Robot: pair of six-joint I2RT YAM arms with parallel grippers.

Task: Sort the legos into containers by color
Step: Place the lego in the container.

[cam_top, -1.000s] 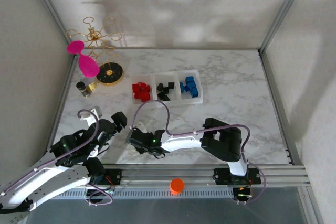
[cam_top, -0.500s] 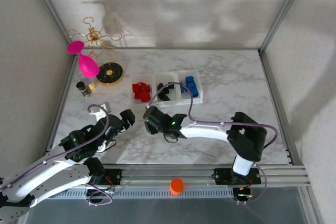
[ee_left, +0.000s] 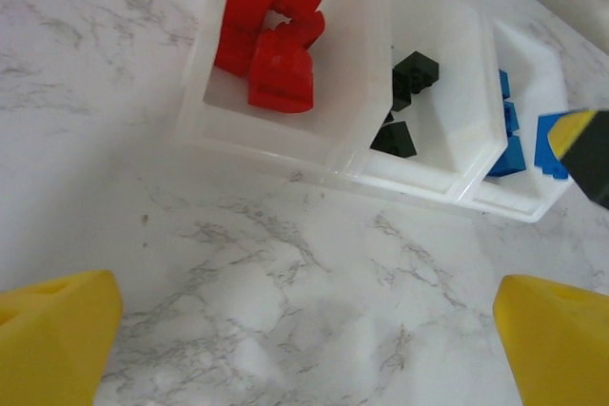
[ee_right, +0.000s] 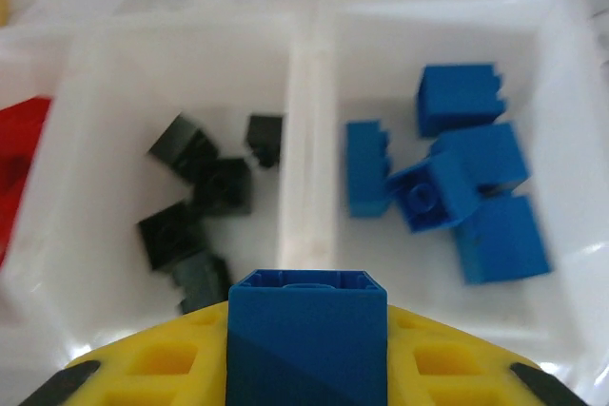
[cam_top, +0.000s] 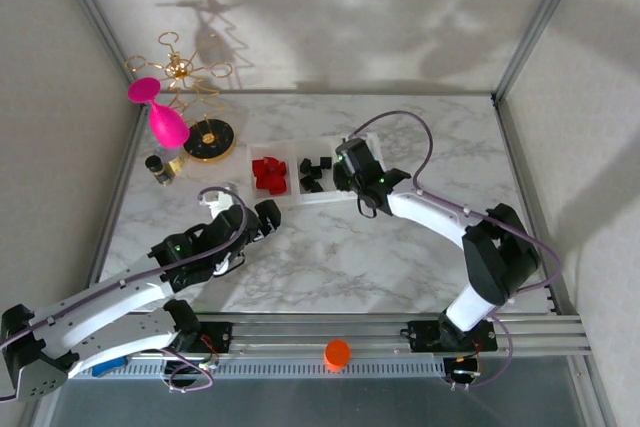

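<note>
Marble tabletop carries three joined clear bins, just ahead of the right gripper, which is clamped on a blue brick. Loose blue bricks lie ahead-right of it and black bricks ahead-left. The left gripper stands wide apart, with red bricks beyond it.

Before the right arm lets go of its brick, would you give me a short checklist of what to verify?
1. Grip: blue brick clamped in the right jaws: ok.
2. Drop point: in the right wrist view the brick lines up with the divider between black bin and blue bin: cannot tell whether it would land in blue.
3. Room in the blue bin: loose blue bricks leave bare floor: ok.
4. Sorting: black bin holds only black bricks, red bin only red bricks: ok.
5. Left jaws open, over bare marble table, short of the bins: ok.
</note>
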